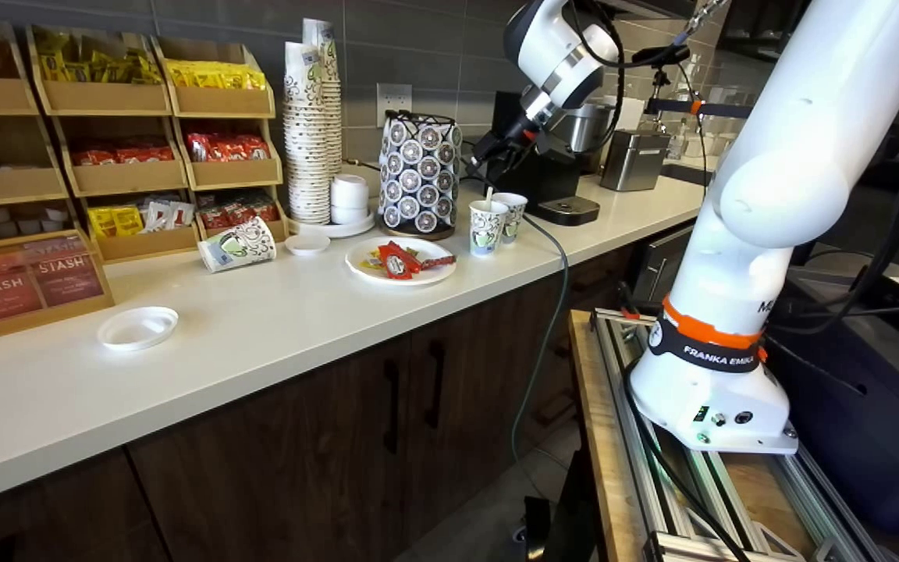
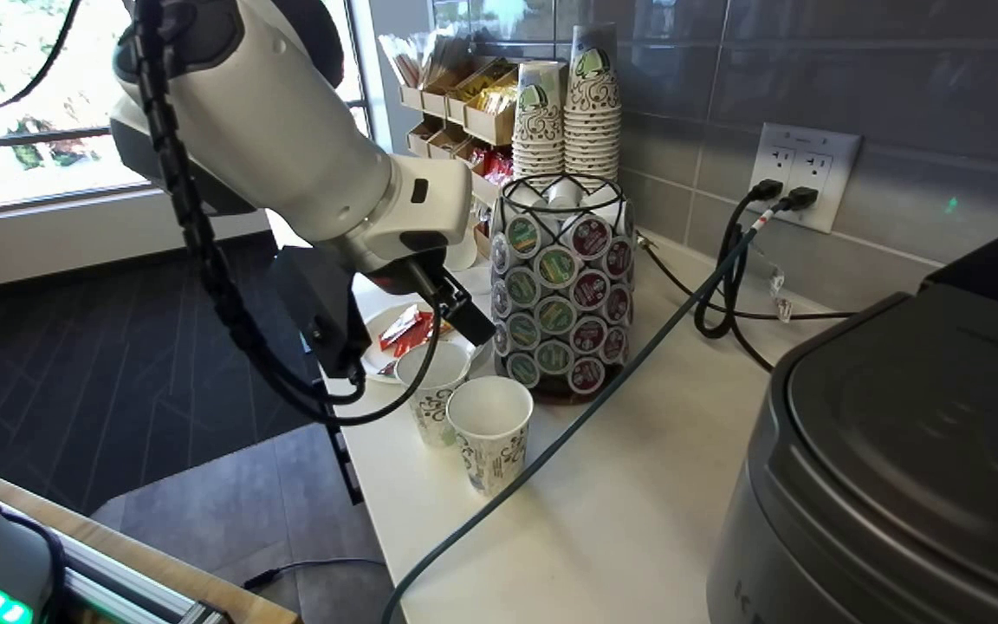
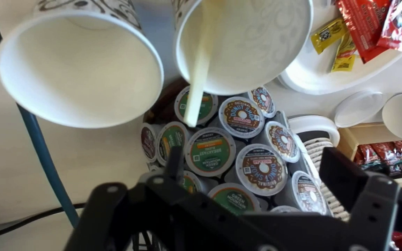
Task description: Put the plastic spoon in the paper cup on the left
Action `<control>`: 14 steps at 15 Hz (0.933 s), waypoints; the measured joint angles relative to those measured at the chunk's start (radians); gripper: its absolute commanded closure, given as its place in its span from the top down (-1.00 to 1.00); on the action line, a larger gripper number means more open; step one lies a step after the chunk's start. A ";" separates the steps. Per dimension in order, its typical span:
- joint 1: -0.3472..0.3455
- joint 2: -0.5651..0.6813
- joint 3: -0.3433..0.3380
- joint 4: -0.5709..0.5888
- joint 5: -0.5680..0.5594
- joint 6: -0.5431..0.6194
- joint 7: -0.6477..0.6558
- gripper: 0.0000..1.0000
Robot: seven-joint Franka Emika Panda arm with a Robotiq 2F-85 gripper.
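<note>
Slim pale-white plastic spoon (image 3: 197,87) leans inside a round white patterned paper cup (image 1: 485,229), one end above the rim. Second white patterned paper cup (image 2: 492,451) just beside it; both upright on the long white table (image 1: 262,328). Black two-fingered gripper (image 3: 253,157) above, jaws wide apart

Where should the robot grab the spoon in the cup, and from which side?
Probably the top of the handle, coming from above. The spoon stands in the paper cup, and only that thin, straight end pokes out. Lower down, the cup's wall would likely get in the way.
</note>
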 measured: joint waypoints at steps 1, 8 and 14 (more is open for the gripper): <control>-0.009 -0.018 0.002 -0.012 -0.041 0.000 0.009 1.00; -0.325 -0.208 0.236 -0.159 -0.590 -0.027 0.209 1.00; -0.322 -0.563 0.305 -0.160 -0.788 -0.447 0.211 1.00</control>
